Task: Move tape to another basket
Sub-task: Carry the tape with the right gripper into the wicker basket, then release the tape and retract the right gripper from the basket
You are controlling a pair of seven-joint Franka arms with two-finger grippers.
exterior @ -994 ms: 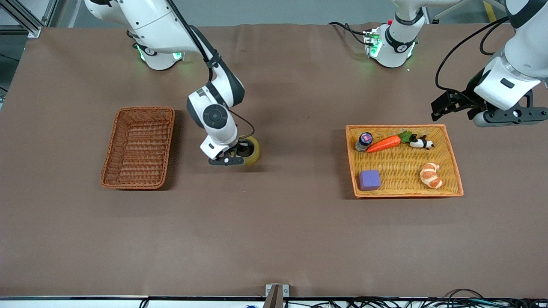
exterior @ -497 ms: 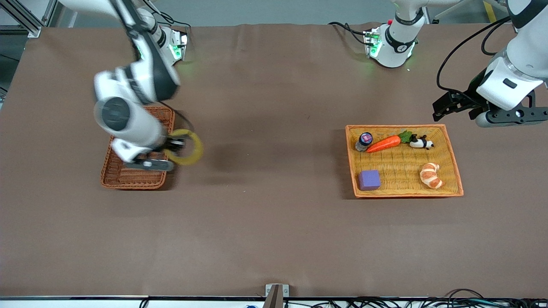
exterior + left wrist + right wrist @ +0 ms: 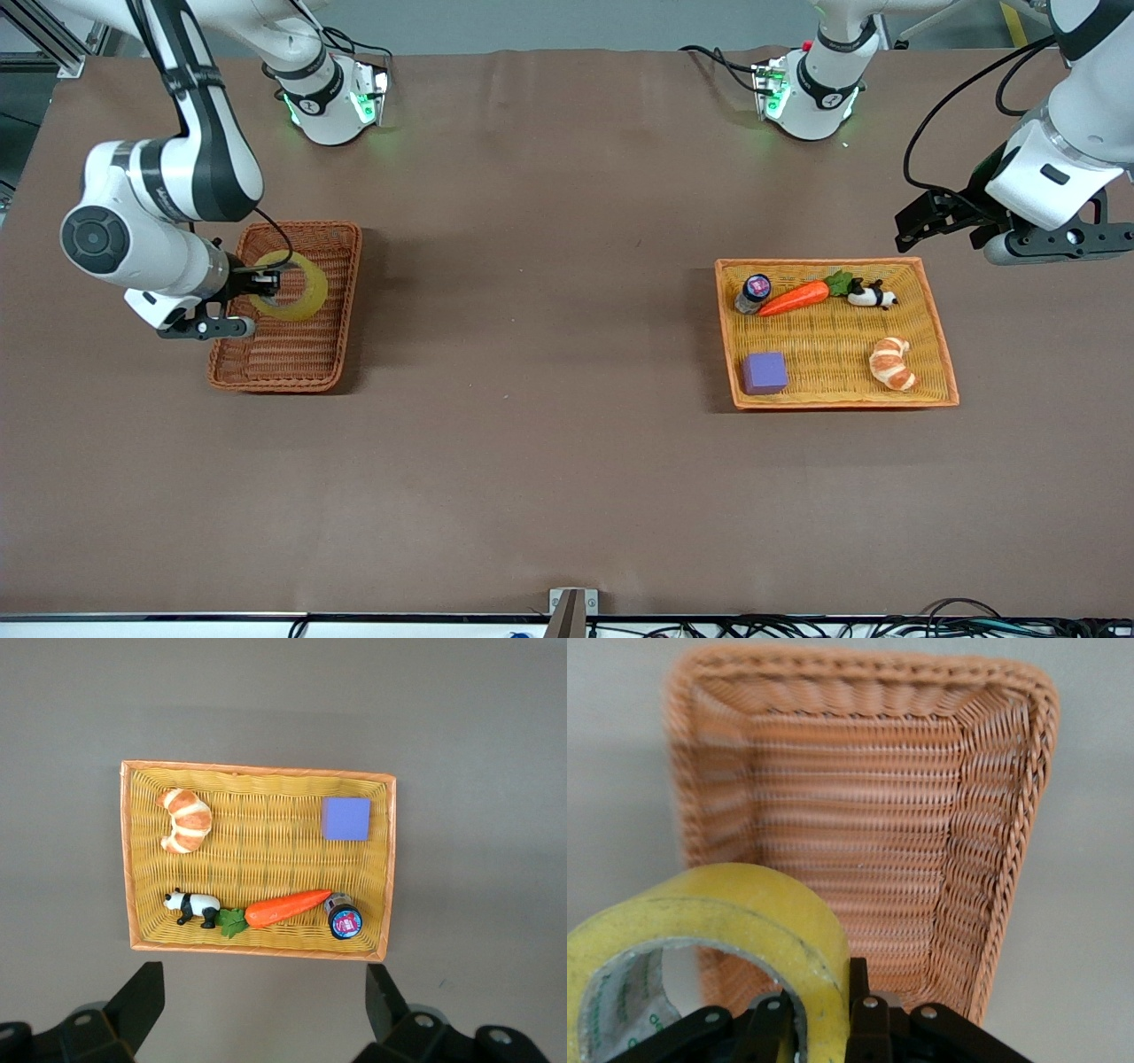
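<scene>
The yellowish tape roll hangs in my right gripper, which is shut on its wall, one finger inside the ring and one outside. It is held in the air over the reddish-brown wicker basket at the right arm's end of the table. In the right wrist view the tape fills the near part and the basket lies below it, with nothing in it. My left gripper is open and empty, up in the air beside the orange-yellow tray basket; its fingers stand wide apart.
The orange-yellow tray holds a croissant, a purple cube, a carrot, a small panda figure and a small bottle. The brown table spreads between the two baskets.
My right arm carried the tape off the table's middle, toward the right arm's end, and now holds it over the reddish-brown basket. The left arm has barely moved.
</scene>
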